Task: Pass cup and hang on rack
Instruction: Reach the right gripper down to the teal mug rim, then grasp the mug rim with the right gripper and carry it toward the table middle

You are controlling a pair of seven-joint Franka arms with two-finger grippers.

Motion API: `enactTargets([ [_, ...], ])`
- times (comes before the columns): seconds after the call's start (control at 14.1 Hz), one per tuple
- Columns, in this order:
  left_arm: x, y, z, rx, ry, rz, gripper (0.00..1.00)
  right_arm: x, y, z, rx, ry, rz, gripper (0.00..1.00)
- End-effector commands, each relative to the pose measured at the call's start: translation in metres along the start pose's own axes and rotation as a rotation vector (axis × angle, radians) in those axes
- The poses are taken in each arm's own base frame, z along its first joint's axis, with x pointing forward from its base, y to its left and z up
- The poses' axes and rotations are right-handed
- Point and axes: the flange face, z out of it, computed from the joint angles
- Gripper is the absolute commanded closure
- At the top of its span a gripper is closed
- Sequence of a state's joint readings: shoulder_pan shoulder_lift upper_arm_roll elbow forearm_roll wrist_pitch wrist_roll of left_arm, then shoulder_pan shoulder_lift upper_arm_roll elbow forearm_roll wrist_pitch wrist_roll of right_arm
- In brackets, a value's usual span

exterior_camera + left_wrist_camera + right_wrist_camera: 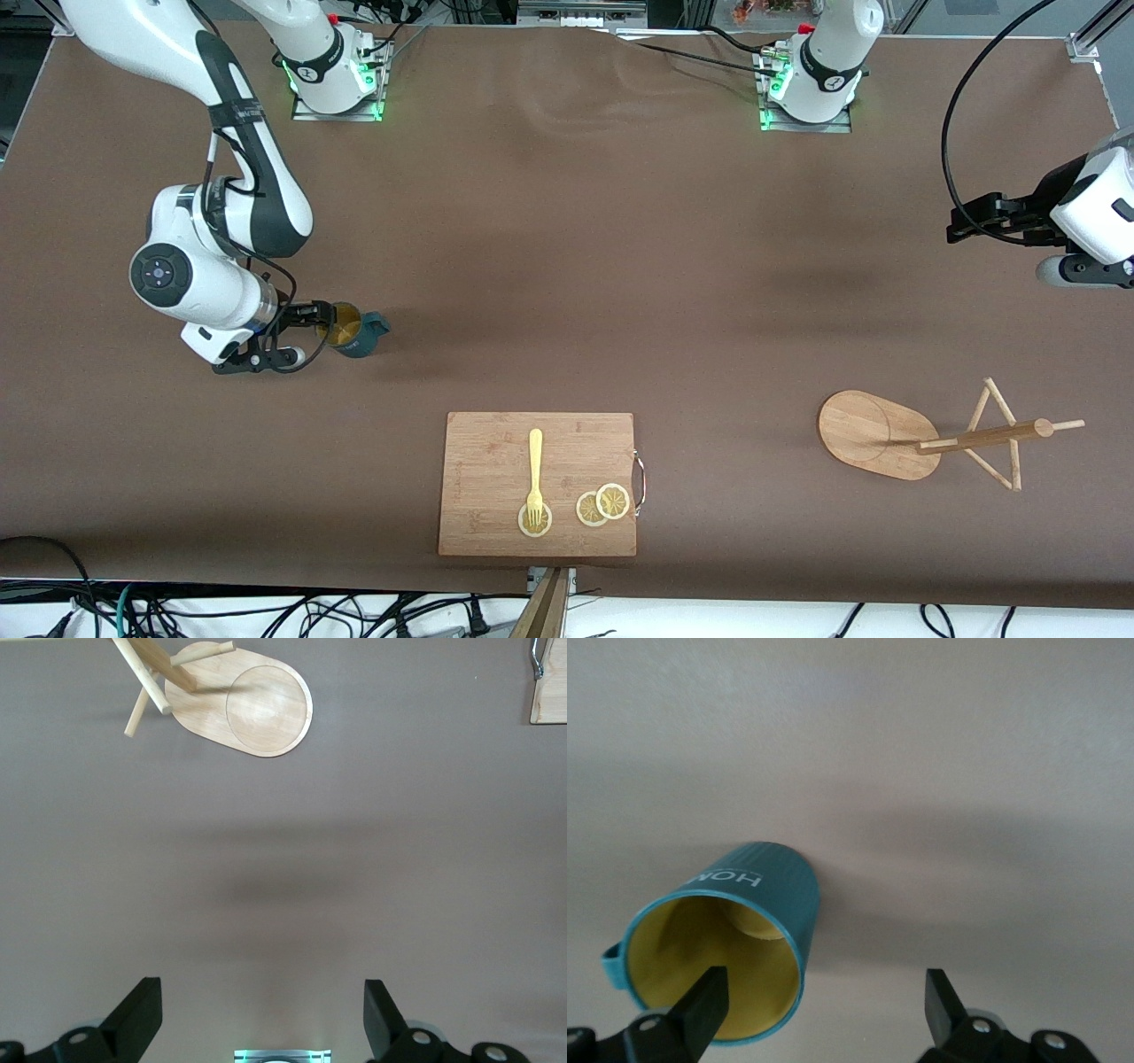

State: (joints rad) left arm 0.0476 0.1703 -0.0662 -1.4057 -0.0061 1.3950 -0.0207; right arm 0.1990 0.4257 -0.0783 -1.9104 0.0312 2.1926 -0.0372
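Just ahead of the right gripper [312, 335], the cup [352, 330] stands on the table [567, 248] toward the right arm's end, its yellowish inside showing and its loop handle turned away from the hand. The fingers are spread wide. In the right wrist view one fingertip [709, 999] sits over the mouth of the cup [725, 943] while the other stands clear of the ribbed wall, so the rim wall lies between them but is not yet clamped.

My judgement is that the step in hand is the first grasp. To do it well, the hand should settle until the wall sits deep between the pads, then close squarely on it, leaving the handle free for the pegs later.

Open brown tabletop surrounds the cup on every side, giving ample room to lift and carry toward the middle. The left gripper [970, 221] waits with its fingers apart over bare table at the left arm's end. From it, the rack [239, 700] stands nearer the front camera, well apart. A cutting board [538, 484] with a fork [535, 474] and lemon slices [602, 505] lies near the table's front edge, out of the likely path.
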Motion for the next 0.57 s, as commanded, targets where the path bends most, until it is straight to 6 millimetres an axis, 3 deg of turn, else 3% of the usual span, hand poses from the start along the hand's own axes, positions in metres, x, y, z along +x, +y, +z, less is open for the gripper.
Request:
enactTargets([
  [0.0,0.002,-0.001,-0.006,-0.020,0.003,0.000,0.00,0.006,-0.005,0.008,0.003,0.009,0.013,0.18],
  [0.21,0.001,-0.001,-0.006,-0.018,0.003,0.001,0.00,0.011,-0.020,0.013,0.002,0.020,0.047,0.52],
  [0.43,-0.003,-0.003,-0.006,-0.016,0.001,0.002,0.00,0.013,-0.026,0.015,0.014,0.024,0.069,1.00],
  [0.5,-0.002,-0.003,-0.004,-0.016,-0.003,0.001,0.00,0.018,-0.034,0.005,0.019,0.037,0.055,1.00],
])
